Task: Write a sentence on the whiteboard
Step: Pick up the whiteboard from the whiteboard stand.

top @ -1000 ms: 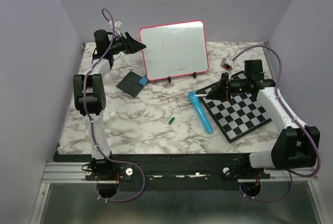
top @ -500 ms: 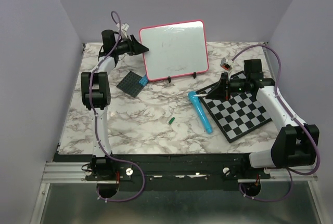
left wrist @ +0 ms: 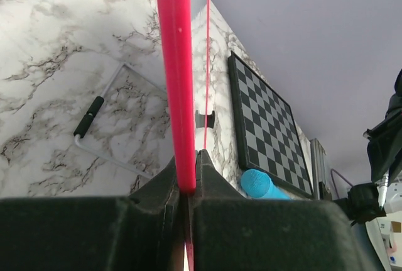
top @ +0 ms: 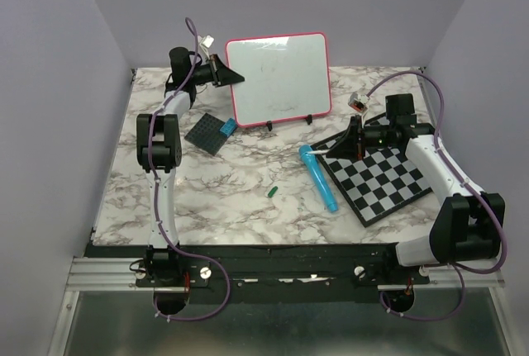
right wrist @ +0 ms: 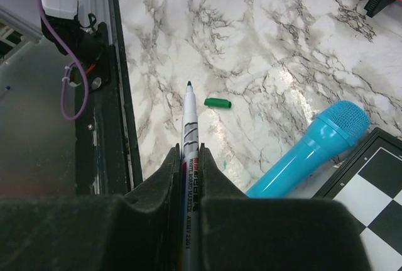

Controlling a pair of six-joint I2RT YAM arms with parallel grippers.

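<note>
**Ana:** What is closest to us on the worktop?

**Ben:** A small green cap. It lies alone near the middle of the frame. To its right lies a blue toy microphone, just beside the checkered board.

**Ana:** What is the right hand doing?

**Ben:** It hangs over the upper left corner of that board. It is clenched on a marker. The marker's bare tip sticks out past the fingers.

**Ana:** What is farther back?

**Ben:** A dark square tile lies flat, left of the middle. Behind it the whiteboard stands up on two black feet. It is at the upper middle of the frame and has a pink rim.

**Ana:** And the left hand?

**Ben:** It is clenched on the whiteboard's left edge. Its own camera shows the pink rim pinched tight between its fingers.
</note>
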